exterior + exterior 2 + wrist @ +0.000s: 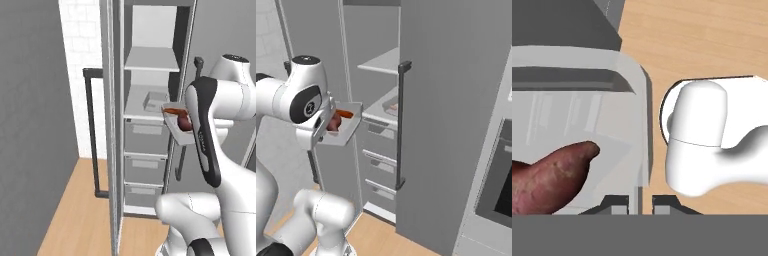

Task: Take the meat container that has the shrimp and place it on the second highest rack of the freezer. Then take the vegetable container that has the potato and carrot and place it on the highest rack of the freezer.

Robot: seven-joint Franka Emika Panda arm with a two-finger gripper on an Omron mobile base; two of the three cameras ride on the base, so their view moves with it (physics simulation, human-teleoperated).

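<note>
Close up, potato [549, 172] in hand-view vegetable container [637, 125]; carrot [175, 110] elsewhere.

In the left base view the arm's dark-striped link covers the gripper and the 3 o'clock end of the vegetable container [176, 131]; the potato [184, 124] shows only in part. In the right base view the wrist hides the tray's near end. The meat container [154, 101] on the shelf is too small to make out the shrimp. In the hand view the potato [549, 175] is cut off at 9 o'clock, and the fingertips [614, 204] barely rise at 6 o'clock.
</note>
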